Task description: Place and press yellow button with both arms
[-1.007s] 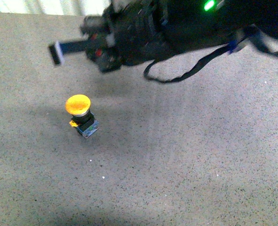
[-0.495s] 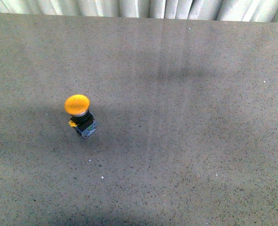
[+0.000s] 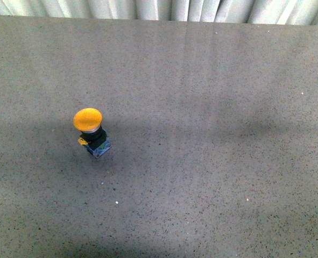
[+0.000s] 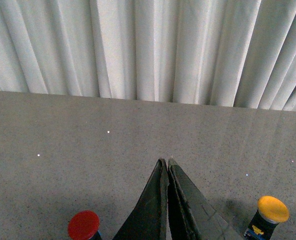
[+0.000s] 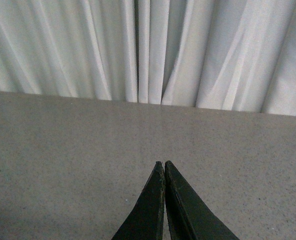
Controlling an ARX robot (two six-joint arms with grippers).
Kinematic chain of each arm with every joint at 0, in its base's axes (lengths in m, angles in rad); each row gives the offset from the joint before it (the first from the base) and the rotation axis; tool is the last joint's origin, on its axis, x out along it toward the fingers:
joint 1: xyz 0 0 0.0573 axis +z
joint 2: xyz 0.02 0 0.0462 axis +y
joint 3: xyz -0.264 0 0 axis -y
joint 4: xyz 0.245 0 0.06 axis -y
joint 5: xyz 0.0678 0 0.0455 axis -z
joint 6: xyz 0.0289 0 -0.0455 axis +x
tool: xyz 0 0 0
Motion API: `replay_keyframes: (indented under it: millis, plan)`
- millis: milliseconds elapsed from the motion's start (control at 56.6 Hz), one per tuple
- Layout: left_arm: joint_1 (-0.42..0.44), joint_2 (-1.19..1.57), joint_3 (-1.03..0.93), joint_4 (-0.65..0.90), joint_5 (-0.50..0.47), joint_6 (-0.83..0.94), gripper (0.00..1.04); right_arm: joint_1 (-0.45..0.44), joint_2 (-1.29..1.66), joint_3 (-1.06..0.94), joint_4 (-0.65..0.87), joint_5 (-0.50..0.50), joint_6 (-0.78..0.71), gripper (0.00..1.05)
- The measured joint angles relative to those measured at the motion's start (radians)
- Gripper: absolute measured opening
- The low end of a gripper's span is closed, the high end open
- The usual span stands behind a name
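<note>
The yellow button (image 3: pixel 89 120) stands on the grey speckled table, left of centre in the front view, its orange-yellow dome on a black body with a small blue-and-yellow base. The left wrist view shows it too, the yellow button (image 4: pixel 272 210) off to one side of my left gripper (image 4: pixel 165 161), which is shut with nothing between its fingers. My right gripper (image 5: pixel 161 163) is shut too and empty, over bare table. Neither arm appears in the front view.
A red button (image 4: pixel 83 225) stands on the other side of the left gripper in the left wrist view. White pleated curtains (image 5: pixel 148 50) hang behind the table's far edge (image 3: pixel 159 19).
Two seconds ago a black arm crossed the top of the front view; it had left the view by one second ago. The yellow button has stayed put.
</note>
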Motion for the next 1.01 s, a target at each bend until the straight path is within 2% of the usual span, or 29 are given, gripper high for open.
replay_keyframes:
  millis: [88,141,247,424,1007]
  plan:
    - [0.000,0.000,0.000,0.000,0.000,0.000,0.01,-0.017,-0.068,-0.027,-0.042,-0.021,0.000,0.01]
    - [0.000,0.000,0.000,0.000,0.000,0.000,0.01,-0.064,-0.108,-0.043,-0.069,-0.087,-0.001,0.01]
    - [0.000,0.000,0.000,0.000,0.000,0.000,0.01,-0.099,-0.124,-0.084,-0.031,-0.093,0.000,0.01]
    - [0.000,0.000,0.000,0.000,0.000,0.000,0.01,-0.100,-0.293,-0.099,-0.180,-0.100,-0.001,0.01]
    - [0.000,0.000,0.000,0.000,0.000,0.000,0.01,-0.100,-0.626,-0.100,-0.495,-0.101,-0.001,0.01]
